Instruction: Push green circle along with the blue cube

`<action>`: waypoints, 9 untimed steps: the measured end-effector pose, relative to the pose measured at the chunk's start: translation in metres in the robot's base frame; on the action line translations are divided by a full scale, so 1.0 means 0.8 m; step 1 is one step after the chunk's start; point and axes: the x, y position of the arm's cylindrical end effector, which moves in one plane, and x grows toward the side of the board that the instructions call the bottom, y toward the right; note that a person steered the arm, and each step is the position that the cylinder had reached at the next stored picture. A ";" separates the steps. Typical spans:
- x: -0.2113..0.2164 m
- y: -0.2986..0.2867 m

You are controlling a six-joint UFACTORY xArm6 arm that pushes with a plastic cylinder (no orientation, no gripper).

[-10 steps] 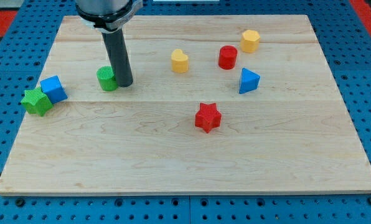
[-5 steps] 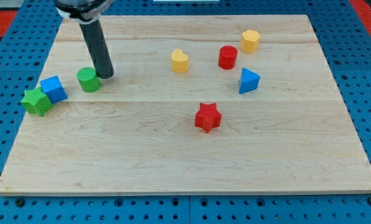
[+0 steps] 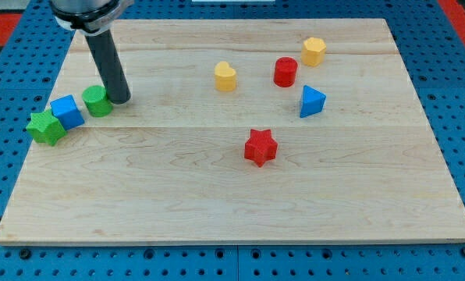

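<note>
The green circle sits at the view's left on the wooden board. The blue cube lies just to its left, touching it or nearly so. A green star touches the cube's lower left side. My tip rests against the green circle's right side, with the dark rod rising up and left from it.
A yellow heart-like block, a red cylinder, a yellow hexagon block and a blue triangle block lie at the upper right. A red star lies near the middle.
My tip has slid left, pushing the green circle left across the board until it was close to the blue cube. The other blocks have not moved.
</note>
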 end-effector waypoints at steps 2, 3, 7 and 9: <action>0.000 -0.012; 0.000 -0.027; -0.001 -0.063; -0.035 -0.015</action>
